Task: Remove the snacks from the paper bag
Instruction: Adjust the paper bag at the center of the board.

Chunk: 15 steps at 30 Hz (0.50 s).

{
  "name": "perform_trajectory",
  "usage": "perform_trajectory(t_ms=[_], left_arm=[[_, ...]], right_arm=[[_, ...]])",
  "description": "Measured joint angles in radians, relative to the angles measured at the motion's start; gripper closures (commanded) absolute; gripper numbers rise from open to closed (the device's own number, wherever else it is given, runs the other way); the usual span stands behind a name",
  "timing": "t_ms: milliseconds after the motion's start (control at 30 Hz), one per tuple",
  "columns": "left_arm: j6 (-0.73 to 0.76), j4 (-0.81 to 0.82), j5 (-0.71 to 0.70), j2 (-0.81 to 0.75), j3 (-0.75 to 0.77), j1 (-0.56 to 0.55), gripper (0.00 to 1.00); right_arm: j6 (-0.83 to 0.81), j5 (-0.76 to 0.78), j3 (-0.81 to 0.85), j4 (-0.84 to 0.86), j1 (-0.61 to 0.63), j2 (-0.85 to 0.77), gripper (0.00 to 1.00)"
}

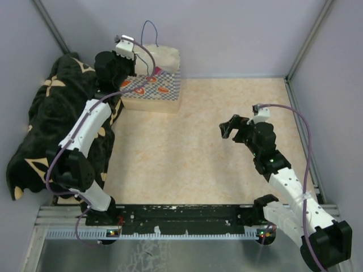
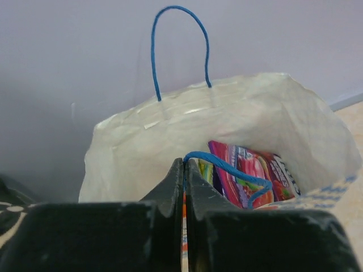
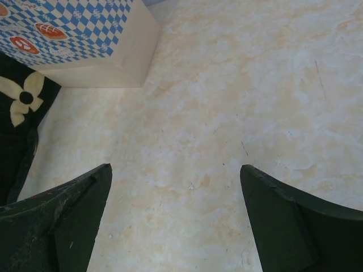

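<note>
Beige table (image 1: 227,147): my left gripper (image 2: 185,163) clamps the paper bag's near handle, snacks (image 2: 249,170) just beyond; right gripper (image 3: 176,170) gapes, well apart.

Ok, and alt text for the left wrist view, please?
The left pincer is shut on the near handle of the paper bag, seen from just behind it. Inside the cream lining lie glossy snacks, a pink-purple packet foremost, one blue cord handle drooping across them and the far handle standing upright.

overhead, two wrist close-ups (bag (image 1: 161,93) shared)
</note>
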Motion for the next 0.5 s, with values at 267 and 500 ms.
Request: perform_trajectory(t_ms=[267, 500], left_arm=[[-0.056, 0.113, -0.008, -0.236, -0.328, -0.068, 1.00], [-0.071, 0.182, -0.054, -0.360, -0.520, -0.243, 1.00]], right_arm=[[0.012, -0.030, -0.024, 0.066, 0.000, 0.060, 0.06], [0.023, -0.055, -0.005, 0.066, 0.013, 0.175, 0.06]])
